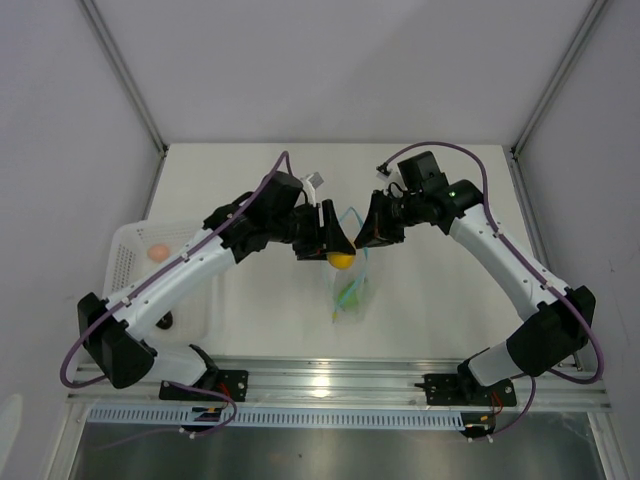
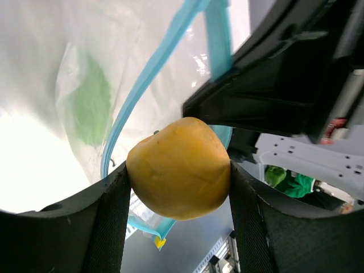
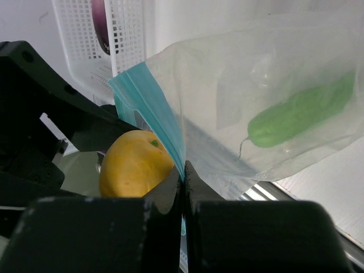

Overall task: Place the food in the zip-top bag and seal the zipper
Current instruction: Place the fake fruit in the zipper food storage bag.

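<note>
My left gripper (image 1: 338, 254) is shut on the yellow food piece (image 1: 341, 261), which fills the space between the pads (image 2: 114, 216) and hangs at the mouth of the zip-top bag (image 1: 352, 292). The light blue zipper (image 2: 142, 85) curves open just behind the yellow piece (image 2: 179, 168). My right gripper (image 3: 183, 170) is shut on the zipper (image 3: 151, 108) edge and holds the bag (image 3: 239, 68) up. A green oblong piece (image 3: 301, 111) lies inside the bag. A pink round piece (image 1: 157, 252) sits in the basket, and a purple piece (image 3: 101, 23) shows through its wall.
The white perforated basket (image 1: 128, 250) stands at the table's left side, under my left arm. Grey enclosure walls close in the back and both sides. An aluminium rail (image 1: 330, 375) with the arm bases runs along the near edge.
</note>
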Controlling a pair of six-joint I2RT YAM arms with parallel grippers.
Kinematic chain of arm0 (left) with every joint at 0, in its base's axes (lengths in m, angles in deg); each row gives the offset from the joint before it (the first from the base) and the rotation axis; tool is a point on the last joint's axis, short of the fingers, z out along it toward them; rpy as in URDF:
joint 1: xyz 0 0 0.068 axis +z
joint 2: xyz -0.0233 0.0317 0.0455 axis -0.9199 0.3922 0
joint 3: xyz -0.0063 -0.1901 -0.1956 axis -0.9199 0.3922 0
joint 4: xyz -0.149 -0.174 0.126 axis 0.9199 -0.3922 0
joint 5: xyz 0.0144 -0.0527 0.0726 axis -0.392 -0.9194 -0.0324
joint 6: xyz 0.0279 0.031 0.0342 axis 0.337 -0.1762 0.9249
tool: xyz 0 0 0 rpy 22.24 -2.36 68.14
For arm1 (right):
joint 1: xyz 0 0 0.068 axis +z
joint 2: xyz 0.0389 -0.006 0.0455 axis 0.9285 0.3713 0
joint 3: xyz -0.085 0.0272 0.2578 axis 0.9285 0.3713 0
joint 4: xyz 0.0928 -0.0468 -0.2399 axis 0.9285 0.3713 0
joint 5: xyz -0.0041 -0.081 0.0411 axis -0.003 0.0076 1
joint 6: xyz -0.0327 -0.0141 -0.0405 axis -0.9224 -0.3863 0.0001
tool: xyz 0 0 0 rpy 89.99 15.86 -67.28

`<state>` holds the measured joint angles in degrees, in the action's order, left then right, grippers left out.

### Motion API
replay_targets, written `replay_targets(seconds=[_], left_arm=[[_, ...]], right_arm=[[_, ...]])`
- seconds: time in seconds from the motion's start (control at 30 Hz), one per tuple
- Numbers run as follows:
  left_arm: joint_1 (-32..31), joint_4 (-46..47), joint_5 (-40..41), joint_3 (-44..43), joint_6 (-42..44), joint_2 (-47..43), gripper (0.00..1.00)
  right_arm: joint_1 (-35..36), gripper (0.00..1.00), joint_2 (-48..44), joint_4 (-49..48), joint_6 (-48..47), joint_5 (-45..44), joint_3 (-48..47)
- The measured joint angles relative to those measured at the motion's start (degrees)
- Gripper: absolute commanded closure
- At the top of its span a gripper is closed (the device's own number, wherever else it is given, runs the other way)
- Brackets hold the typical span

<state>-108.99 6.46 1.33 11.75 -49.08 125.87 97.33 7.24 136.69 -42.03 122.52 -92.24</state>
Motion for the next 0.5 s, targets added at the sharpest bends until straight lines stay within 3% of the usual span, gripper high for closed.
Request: replay_targets(seconds=[0.03,0.13,0.17,0.2,0.23,0.5], left_arm=[[-0.13,-0.72,0.39,-0.04,0.28,0.24,0.63],[-0.61,-2.78,1.2,-0.04,0.87,0.94,0.41],[-0.79,-3.19,1.31,-0.07,1.05,1.16,0.27],[-0.92,-3.54,1.42,-0.11,1.36,1.36,0.06],[-1.07,-3.8,1.55,-0.2,1.95,1.46,0.01],[-1.29,-4.61,3.08,-0.79,2.38,1.42,0.0]], right_arm=[[0.0,1.0,-0.02,0.0,0.11,0.0,0.0],[0.0,1.0,-0.04,-0.02,0.33,0.0,0.0],[0.0,1.0,-0.07,0.0,0.33,0.0,0.0],[0.0,1.0,-0.11,0.0,0.33,0.0,0.0],[0.0,1.0,-0.15,0.0,0.35,-0.02,0.0],[0.0,1.0,-1.31,0.09,0.33,-0.09,0.0]])
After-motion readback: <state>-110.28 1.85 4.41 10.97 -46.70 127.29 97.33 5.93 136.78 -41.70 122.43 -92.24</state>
